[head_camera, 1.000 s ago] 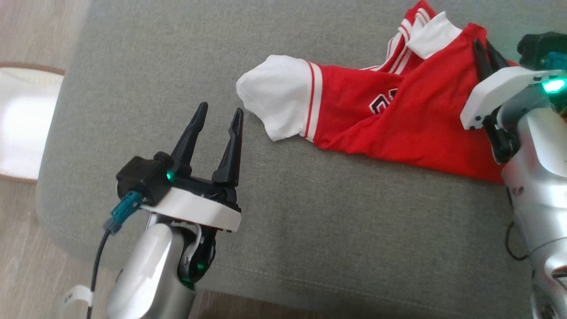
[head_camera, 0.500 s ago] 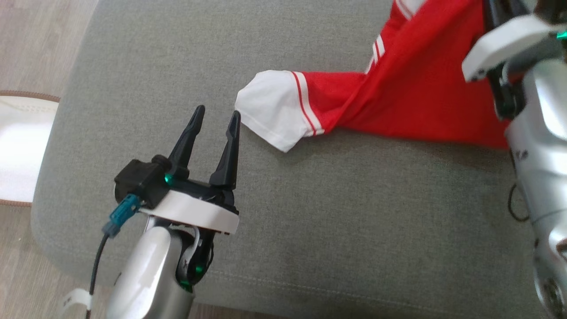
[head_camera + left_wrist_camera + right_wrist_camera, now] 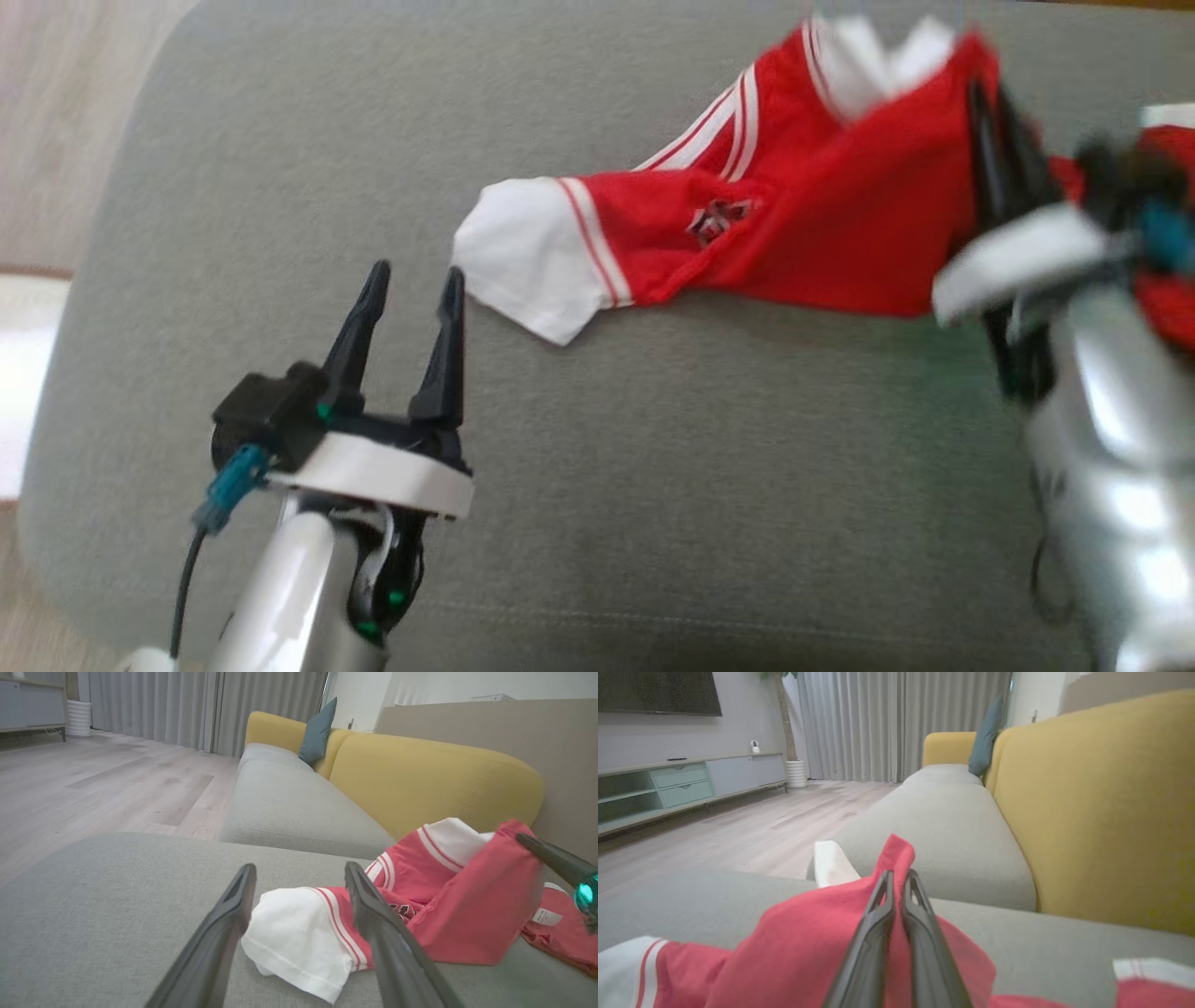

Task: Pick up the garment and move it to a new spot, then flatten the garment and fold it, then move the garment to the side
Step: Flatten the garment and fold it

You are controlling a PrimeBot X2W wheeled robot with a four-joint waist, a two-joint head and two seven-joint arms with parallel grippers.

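The garment [image 3: 822, 224] is a red shirt with white striped sleeves, on a grey cushion [image 3: 653, 448]. My right gripper [image 3: 990, 98] is shut on a fold of its red fabric and holds that part up off the cushion; the right wrist view shows the right gripper [image 3: 899, 875] pinching the red cloth [image 3: 808, 938]. One white sleeve [image 3: 523, 257] still rests on the cushion. My left gripper [image 3: 416, 271] stands open just left of that sleeve, holding nothing. In the left wrist view the sleeve [image 3: 289, 933] lies beyond the left gripper [image 3: 299, 868], between the spread fingers.
A yellow sofa back [image 3: 420, 774] with a teal pillow [image 3: 317, 732] runs behind the cushion. More red fabric with a white label [image 3: 560, 933] lies at the right. Wood floor [image 3: 761, 830] and a low cabinet [image 3: 668, 788] are to the left.
The right gripper has lifted the red fabric, which hangs in loose folds while the white sleeve stays down. The head camera has shifted. The left gripper has stayed open in place.
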